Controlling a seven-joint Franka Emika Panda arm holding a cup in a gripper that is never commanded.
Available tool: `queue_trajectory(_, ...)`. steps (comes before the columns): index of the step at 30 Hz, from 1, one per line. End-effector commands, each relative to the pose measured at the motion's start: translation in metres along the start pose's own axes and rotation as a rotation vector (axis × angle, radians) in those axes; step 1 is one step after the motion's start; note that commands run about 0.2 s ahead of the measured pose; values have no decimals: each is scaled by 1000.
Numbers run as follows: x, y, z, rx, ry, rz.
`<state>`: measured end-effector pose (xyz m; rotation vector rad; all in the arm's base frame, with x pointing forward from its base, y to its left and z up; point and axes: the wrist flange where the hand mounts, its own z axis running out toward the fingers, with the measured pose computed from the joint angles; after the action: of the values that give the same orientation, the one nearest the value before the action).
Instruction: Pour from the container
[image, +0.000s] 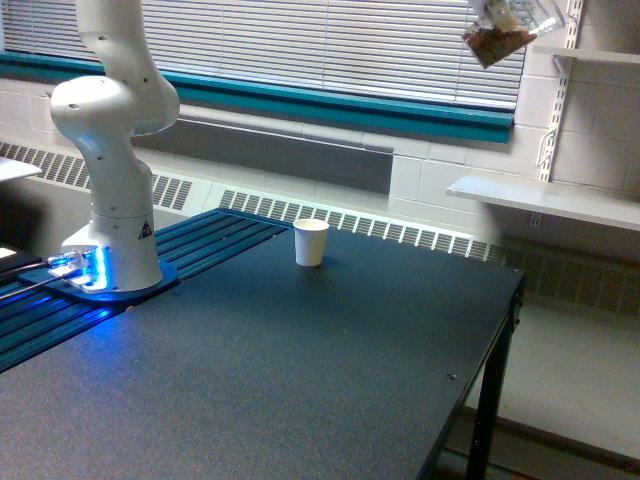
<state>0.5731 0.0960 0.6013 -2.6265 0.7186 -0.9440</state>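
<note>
One gap: the clear cup hangs high at the top edge, tilted; the white paper cup stands on the table well below and toward the exterior view's left.
Jaws: out of frame, grip cannot be told.
Contents: brown grains inside, none falling.
Next move, likely: carry across and down before tipping.

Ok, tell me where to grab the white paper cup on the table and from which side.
Grip the white paper cup around its side wall, coming in level from the exterior view's right. It stands upright and alone on the black table, and the robot base crowds the left.
</note>
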Motion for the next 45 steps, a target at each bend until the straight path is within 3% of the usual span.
queue_trajectory(1, -15, 54, 45, -102, -72, 160)
queue_trajectory(19, -36, 54, 62, -140, -117, 124)
queue_trajectory(33, -94, 26, 79, -156, -198, 11)
queue_trajectory(45, -151, -8, 75, -154, -239, -116)
